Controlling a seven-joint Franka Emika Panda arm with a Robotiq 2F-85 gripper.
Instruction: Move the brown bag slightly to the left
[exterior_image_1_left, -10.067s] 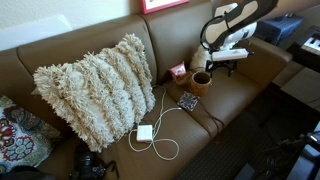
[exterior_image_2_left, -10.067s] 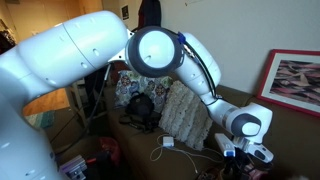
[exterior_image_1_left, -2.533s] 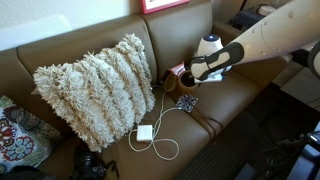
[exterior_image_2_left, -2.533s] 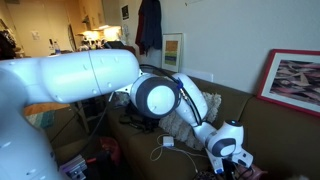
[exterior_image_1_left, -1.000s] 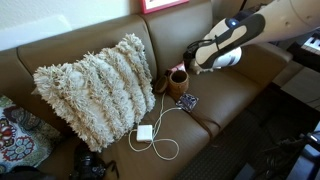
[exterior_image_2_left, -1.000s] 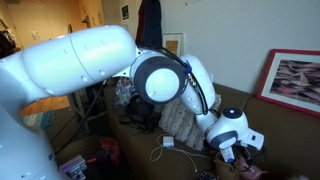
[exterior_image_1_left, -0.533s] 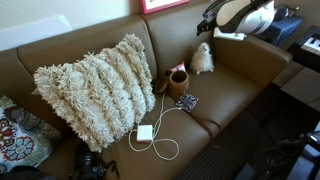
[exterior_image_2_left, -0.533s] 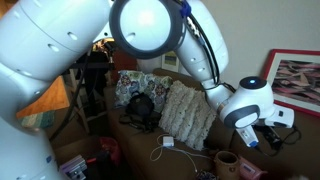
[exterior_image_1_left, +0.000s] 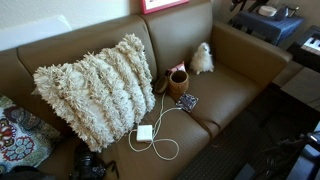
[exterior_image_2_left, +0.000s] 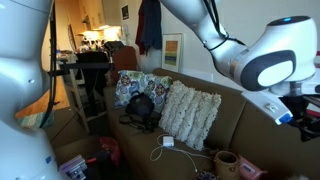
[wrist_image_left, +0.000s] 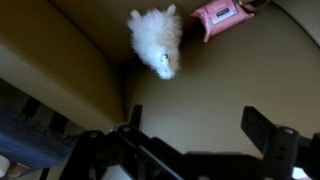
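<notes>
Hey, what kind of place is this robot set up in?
Probably a home living room: a brown leather couch with a shaggy cream pillow on it, and a framed picture on the wall.

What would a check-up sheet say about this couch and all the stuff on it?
Surface: brown couch, cushioned seat.
Job's things: brown bag upright on the seat, near the shaggy pillow.
Clutter: cream plush, dark patterned square, pink item.
Grippers: gripper open, holding nothing, above the couch.
Cables: white cable loops from a white charger.
Surroundings: framed picture on the wall.
</notes>
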